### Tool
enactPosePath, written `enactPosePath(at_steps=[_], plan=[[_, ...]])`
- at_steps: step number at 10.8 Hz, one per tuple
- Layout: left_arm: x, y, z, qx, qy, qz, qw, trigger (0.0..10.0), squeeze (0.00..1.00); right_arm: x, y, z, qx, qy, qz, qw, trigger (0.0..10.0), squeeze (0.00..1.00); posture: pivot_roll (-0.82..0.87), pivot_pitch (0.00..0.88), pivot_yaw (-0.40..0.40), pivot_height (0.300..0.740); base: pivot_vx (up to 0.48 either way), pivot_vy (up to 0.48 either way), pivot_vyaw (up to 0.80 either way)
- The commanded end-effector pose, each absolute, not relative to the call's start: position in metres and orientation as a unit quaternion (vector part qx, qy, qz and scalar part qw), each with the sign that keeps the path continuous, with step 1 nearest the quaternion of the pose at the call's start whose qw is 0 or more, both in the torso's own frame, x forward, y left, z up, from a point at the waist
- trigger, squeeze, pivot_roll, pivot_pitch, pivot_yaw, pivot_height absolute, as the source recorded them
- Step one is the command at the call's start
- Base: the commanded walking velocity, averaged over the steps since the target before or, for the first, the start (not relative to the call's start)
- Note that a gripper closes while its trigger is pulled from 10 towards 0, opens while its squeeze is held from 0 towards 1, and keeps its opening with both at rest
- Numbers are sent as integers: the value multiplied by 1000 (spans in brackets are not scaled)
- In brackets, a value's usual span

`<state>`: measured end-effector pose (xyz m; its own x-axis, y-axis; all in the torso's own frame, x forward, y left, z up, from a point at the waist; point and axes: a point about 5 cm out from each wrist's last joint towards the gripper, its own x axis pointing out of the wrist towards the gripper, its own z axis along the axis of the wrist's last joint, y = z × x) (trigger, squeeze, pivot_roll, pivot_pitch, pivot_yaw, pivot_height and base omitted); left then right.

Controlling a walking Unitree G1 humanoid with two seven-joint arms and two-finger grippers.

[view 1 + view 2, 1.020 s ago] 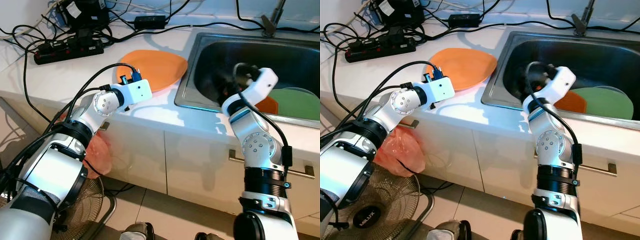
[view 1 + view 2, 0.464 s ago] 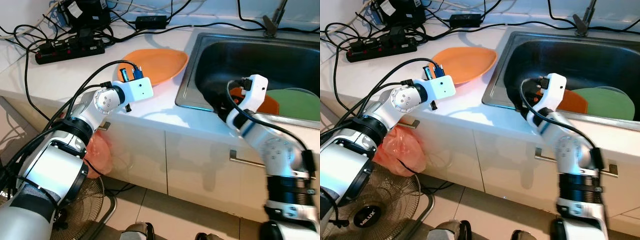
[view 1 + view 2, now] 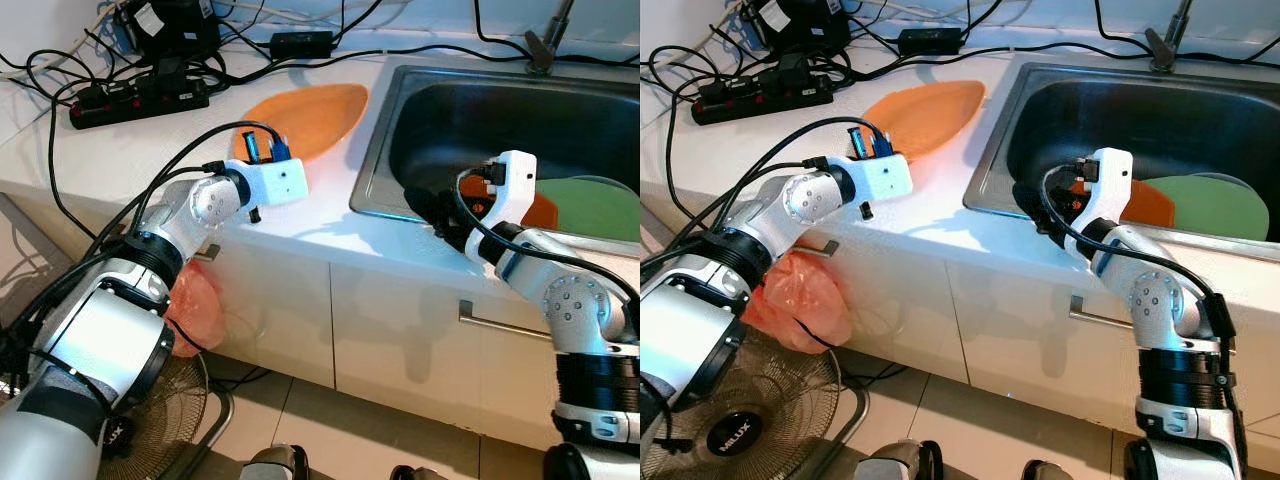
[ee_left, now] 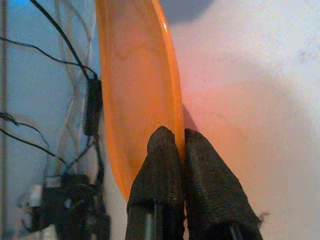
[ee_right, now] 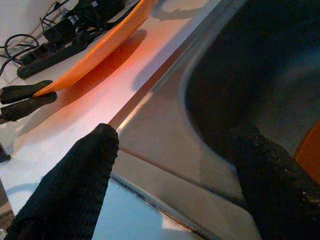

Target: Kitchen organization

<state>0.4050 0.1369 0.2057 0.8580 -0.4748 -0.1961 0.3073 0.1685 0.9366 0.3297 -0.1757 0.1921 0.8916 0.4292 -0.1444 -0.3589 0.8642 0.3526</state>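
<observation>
Left gripper is clamped on the near rim of the orange plate; in the left wrist view both black fingers sit pressed together with the plate's edge pinched between them. Plate is tilted, near edge lifted off the white countertop, far edge toward the cables. An orange glow from it falls on the counter beneath.

Behind the plate, at the back of the counter: black power strip with tangled black cables, and a black adapter.

Below the counter on the left: pink plastic bag hanging at the cabinet front, a floor fan under it.

Stainless sink is right of the plate. Right gripper hangs over the sink's near-left rim, fingers spread wide with nothing between them; one fingertip is over the rim, the other over the basin. Inside the basin, to the right: a second orange dish partly hidden by the right wrist, and a green plate just beside it. Whether those two touch or overlap cannot be made out.

Faucet base at the back rim.
</observation>
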Motion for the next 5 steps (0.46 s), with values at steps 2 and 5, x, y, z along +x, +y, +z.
enactPosePath(at_steps=[2,5], plan=[[406,132,228,606,-147,-227,748,0,0,330,-176,191,151,125,211,958,10000,0,117,92,101,740,0,0,0],[400,104,250,596,-261,-218,727,0,0,339,-183,204,181,96,187,961,10000,0,118,82,102,740,0,0,0]])
